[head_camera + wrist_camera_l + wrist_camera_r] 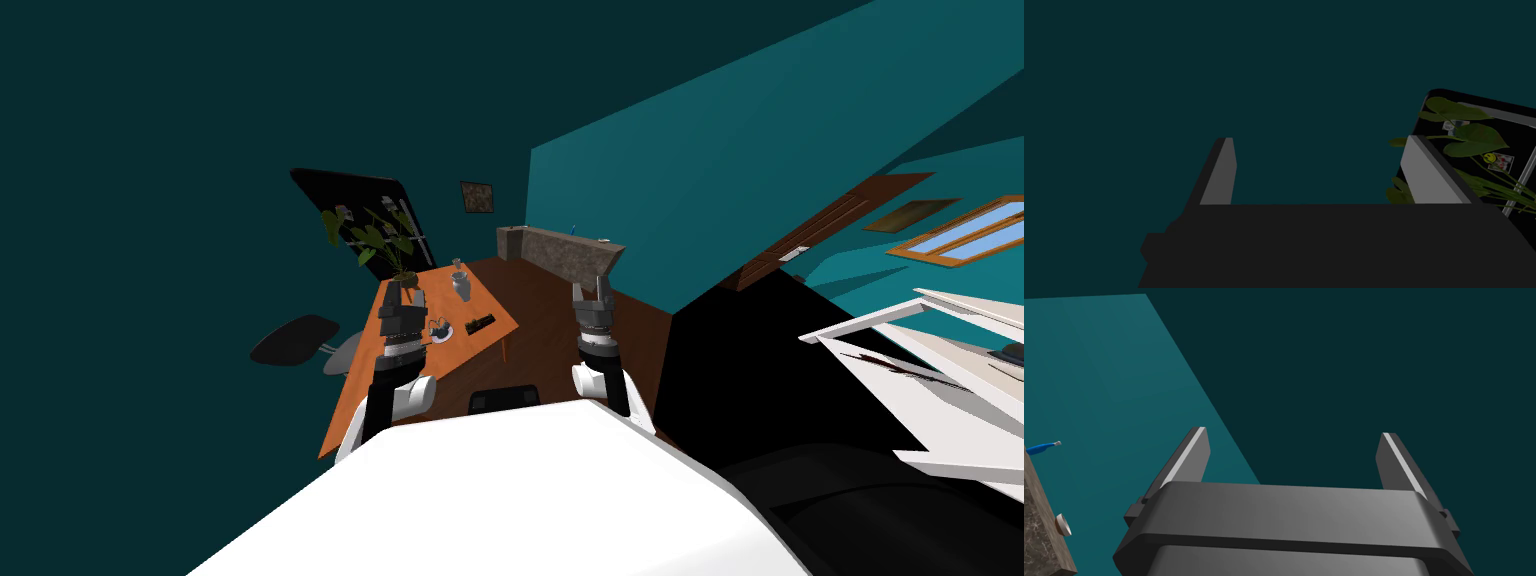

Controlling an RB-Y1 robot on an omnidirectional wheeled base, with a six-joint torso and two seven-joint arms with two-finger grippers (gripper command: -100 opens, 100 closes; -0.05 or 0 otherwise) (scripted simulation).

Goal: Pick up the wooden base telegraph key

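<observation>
both wide open: left gripper (1320,145) near dish (440,332) and telegraph key (481,323) (vase (460,285) beyond), right gripper (1294,433) over floor (535,300).

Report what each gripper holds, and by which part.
Nothing is held: the left gripper and the right gripper both stand open and empty.

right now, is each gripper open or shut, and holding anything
Left gripper: open, fingers apart, holding nothing.
Right gripper: open, fingers apart, holding nothing.
</observation>
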